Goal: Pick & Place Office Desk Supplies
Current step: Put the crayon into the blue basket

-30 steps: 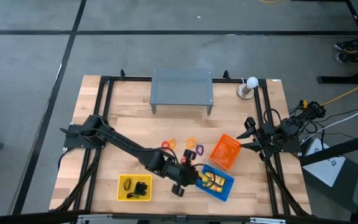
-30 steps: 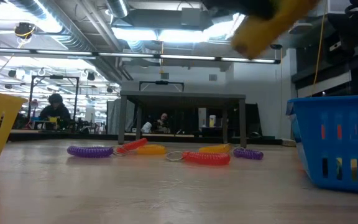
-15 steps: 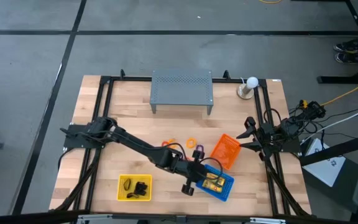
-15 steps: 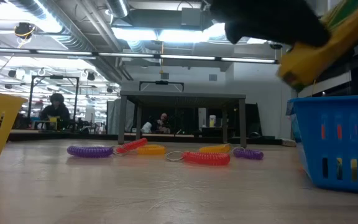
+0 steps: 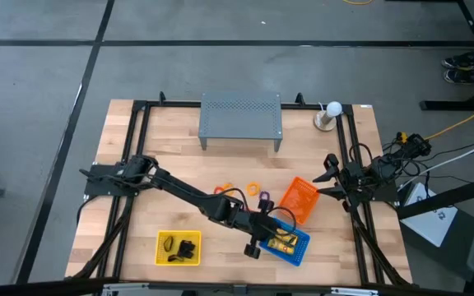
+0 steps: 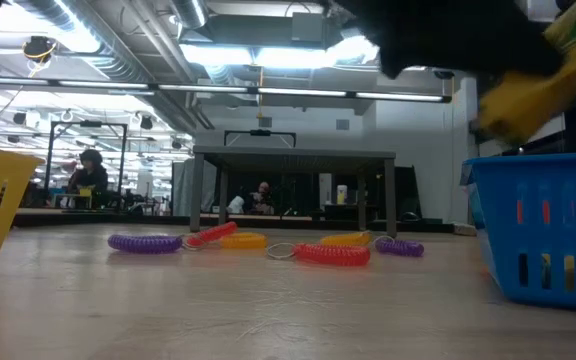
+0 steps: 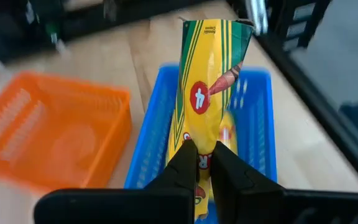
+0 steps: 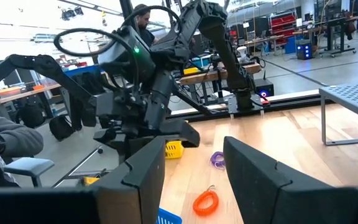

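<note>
Fingers of the left gripper (image 7: 205, 158) are pinched on a yellow crayon packet (image 7: 209, 81), held upright above the blue basket (image 7: 257, 134), beside the orange basket (image 7: 48, 134). Coiled loops (image 6: 333, 254) are scattered on the table (image 6: 268, 310). The right gripper (image 8: 194, 165) is parked spread at the table's right edge.

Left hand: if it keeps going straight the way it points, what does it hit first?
Probably the blue basket. The left hand, shut on a yellow crayon packet, points down into it, over packets already inside. Depth is unclear, so the held packet would likely touch first.
</note>
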`<state>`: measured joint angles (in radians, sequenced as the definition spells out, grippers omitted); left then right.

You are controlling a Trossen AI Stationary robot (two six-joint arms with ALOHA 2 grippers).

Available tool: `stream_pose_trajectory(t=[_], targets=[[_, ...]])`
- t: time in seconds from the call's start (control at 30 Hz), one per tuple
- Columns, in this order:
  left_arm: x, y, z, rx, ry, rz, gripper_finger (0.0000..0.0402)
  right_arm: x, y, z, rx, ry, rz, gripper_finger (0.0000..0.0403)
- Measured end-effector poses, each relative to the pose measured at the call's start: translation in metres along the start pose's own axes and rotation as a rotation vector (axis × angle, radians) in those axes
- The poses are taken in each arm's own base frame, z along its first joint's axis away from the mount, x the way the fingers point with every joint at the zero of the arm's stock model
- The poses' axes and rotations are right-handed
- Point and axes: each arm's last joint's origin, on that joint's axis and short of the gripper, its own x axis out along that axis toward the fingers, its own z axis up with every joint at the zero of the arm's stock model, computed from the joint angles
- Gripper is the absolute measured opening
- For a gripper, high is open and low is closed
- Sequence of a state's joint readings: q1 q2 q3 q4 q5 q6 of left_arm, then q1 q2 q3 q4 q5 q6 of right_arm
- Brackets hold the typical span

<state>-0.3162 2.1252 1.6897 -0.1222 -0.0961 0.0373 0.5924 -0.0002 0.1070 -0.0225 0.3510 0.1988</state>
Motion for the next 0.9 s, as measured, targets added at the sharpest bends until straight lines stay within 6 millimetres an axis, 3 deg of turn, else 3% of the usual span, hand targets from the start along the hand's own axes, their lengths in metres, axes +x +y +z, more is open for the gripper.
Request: stream_pose_trajectory(t=[0.3, 0.6, 0.9], targets=[[0.025, 0.006, -0.023, -0.022, 0.057, 0.017, 0.0017, 0.000, 0.000, 0.000, 0.004, -0.001, 0.001, 0.0165], [0.030, 0.004, -0.033, -0.017, 0.106, -0.003, 0.0024, 0.000, 0.000, 0.000, 0.003, 0.000, 0.000, 0.0165], [0.031, 0.003, -0.031, -0.039, 0.090, -0.052, 0.0117, 0.000, 0.000, 0.000, 0.003, 0.000, 0.001, 0.0165]])
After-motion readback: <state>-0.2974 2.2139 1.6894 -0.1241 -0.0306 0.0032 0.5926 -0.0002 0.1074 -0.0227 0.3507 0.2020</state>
